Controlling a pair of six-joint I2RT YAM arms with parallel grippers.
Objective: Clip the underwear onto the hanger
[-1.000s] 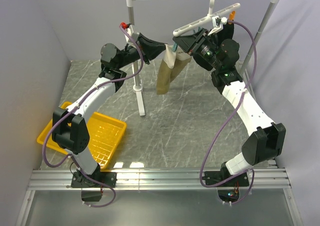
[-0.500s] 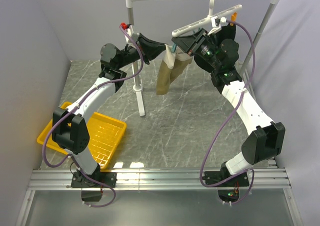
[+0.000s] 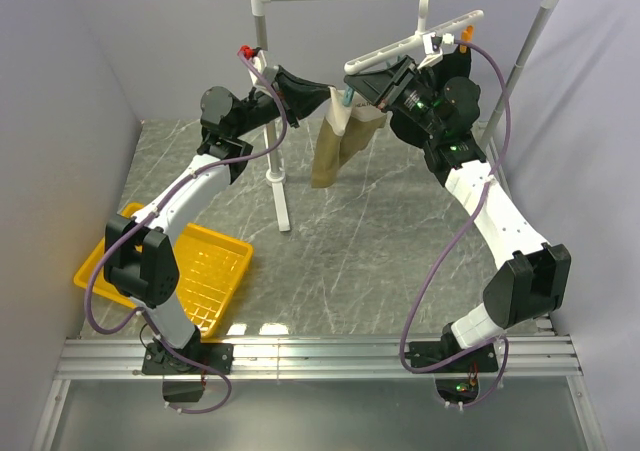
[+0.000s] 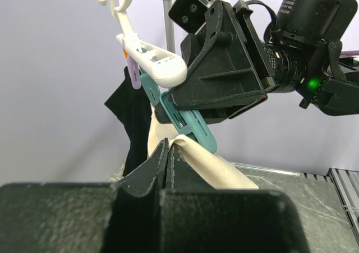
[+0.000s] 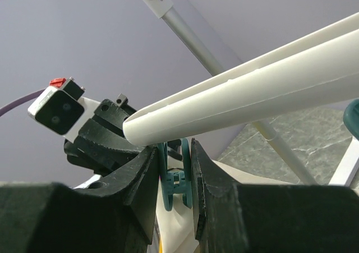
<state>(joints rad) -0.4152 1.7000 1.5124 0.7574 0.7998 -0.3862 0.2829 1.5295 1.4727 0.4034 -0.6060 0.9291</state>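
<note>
Risk: teal clip (image 5: 175, 181), squeezed between the right gripper (image 5: 171, 152) fingers, may close beside the underwear (image 4: 213, 166) edge pinched tight in the left gripper (image 4: 168, 152), dropping it.

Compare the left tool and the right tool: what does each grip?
The left tool is shut flat on the tan underwear; the right tool pinches the teal clip under the hanger, its jaws held apart by it. The left tool's load hangs limp; the right tool's is rigid plastic. Both meet at the hanger's lower end.
</note>
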